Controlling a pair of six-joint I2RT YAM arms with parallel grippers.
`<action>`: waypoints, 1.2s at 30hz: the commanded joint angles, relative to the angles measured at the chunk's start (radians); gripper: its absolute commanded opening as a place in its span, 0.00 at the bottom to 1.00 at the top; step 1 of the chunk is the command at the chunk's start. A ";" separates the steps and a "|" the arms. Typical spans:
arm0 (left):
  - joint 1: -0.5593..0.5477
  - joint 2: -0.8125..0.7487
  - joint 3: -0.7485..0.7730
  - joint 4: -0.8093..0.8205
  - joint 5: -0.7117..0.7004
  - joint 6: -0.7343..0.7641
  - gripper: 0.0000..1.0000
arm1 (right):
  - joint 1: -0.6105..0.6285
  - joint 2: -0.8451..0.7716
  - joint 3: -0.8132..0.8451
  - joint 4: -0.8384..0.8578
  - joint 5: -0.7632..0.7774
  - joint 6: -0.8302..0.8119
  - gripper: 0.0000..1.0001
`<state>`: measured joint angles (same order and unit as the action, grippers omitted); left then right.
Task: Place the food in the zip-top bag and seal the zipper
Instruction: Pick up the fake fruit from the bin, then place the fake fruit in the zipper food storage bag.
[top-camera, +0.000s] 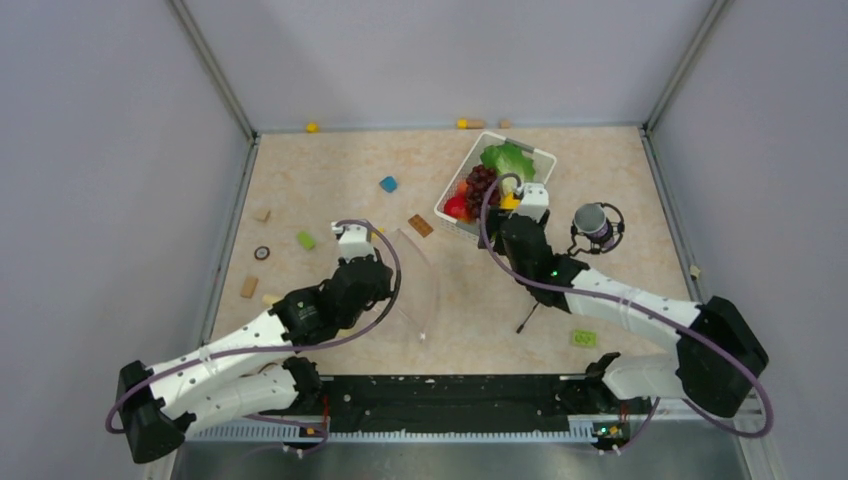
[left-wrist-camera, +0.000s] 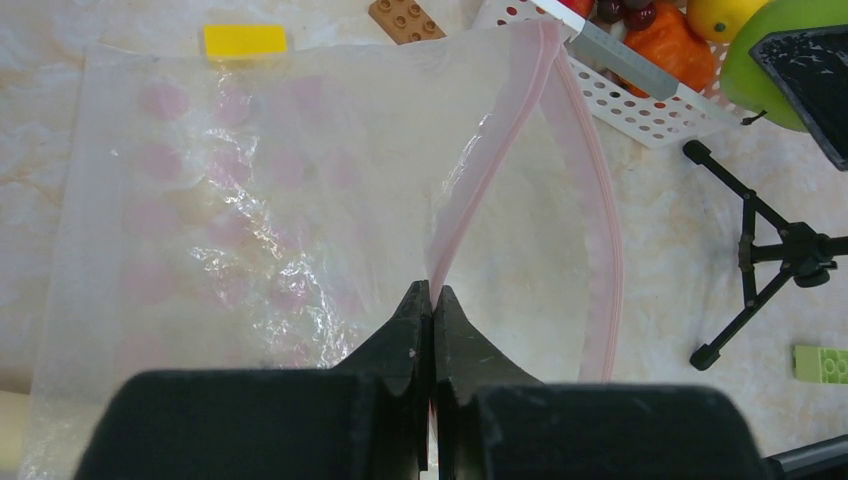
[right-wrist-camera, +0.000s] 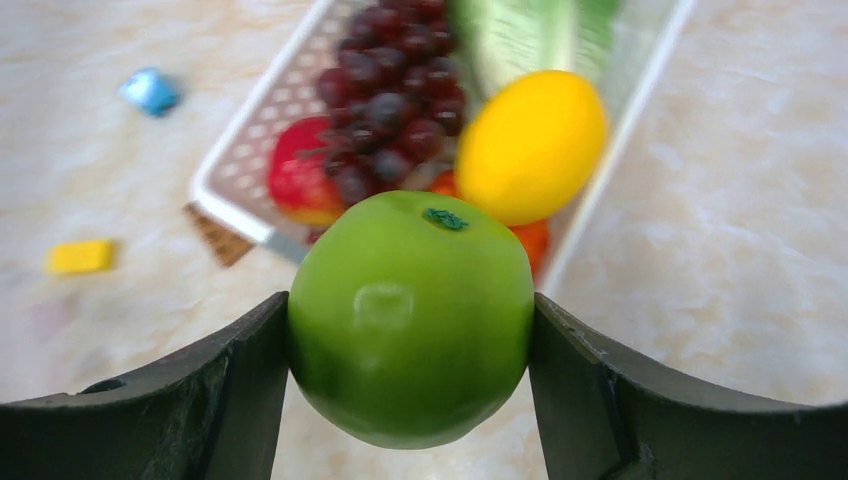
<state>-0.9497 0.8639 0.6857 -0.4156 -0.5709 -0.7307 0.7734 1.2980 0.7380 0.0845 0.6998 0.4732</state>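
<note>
The left end effector (left-wrist-camera: 432, 300) was narrow, its jaws pressed together on the zipper (left-wrist-camera: 487, 172), the pinkish strip running straight down into the pinch. From that grip the zip-top bag (left-wrist-camera: 250, 200) lay spread on the surface (left-wrist-camera: 680, 250) towards the left arm's far side, clear and crinkled. Its mouth gaped, with the second run of the zipper curving away to the right. In the overhead view the bag (top-camera: 415, 285) sat in the middle of the surface, between the two arms and nearer than the white basket (top-camera: 548, 160).

The right end effector (right-wrist-camera: 410, 330) held the green apple (right-wrist-camera: 410, 300) squarely between both fingers, stem mark uppermost. It hung by the basket's near corner, and how far it stood above the rim could not be told. The left wrist view showed the same apple (left-wrist-camera: 765, 70) at the upper right, beyond the basket wall (left-wrist-camera: 640, 110).

The rest of the food was in the basket: the lettuce (right-wrist-camera: 520, 35) at the far end, the grape bunch (right-wrist-camera: 385, 110) in the middle, the red apple (right-wrist-camera: 300, 170) beside it on the left. The yellow lemon (right-wrist-camera: 530, 145) was on the right, the orange (right-wrist-camera: 532, 242) under it.

A yellow block (left-wrist-camera: 245, 40) lay just beyond the bag's far edge, and a brown block (left-wrist-camera: 405, 15) lay near the basket. A small black tripod (left-wrist-camera: 765, 262) stood to the right of the bag's mouth
</note>
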 joint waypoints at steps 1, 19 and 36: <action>0.004 -0.050 -0.032 0.066 0.023 0.000 0.00 | -0.006 -0.129 -0.053 0.201 -0.408 -0.136 0.54; 0.003 -0.088 -0.049 0.078 0.012 -0.010 0.00 | 0.203 -0.021 -0.004 0.393 -1.211 -0.217 0.57; 0.003 -0.189 -0.113 0.166 0.077 0.021 0.00 | 0.221 0.039 0.032 0.294 -0.763 -0.101 0.72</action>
<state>-0.9497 0.7132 0.5911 -0.3218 -0.5110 -0.7258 0.9794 1.3067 0.6941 0.3935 -0.1421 0.3408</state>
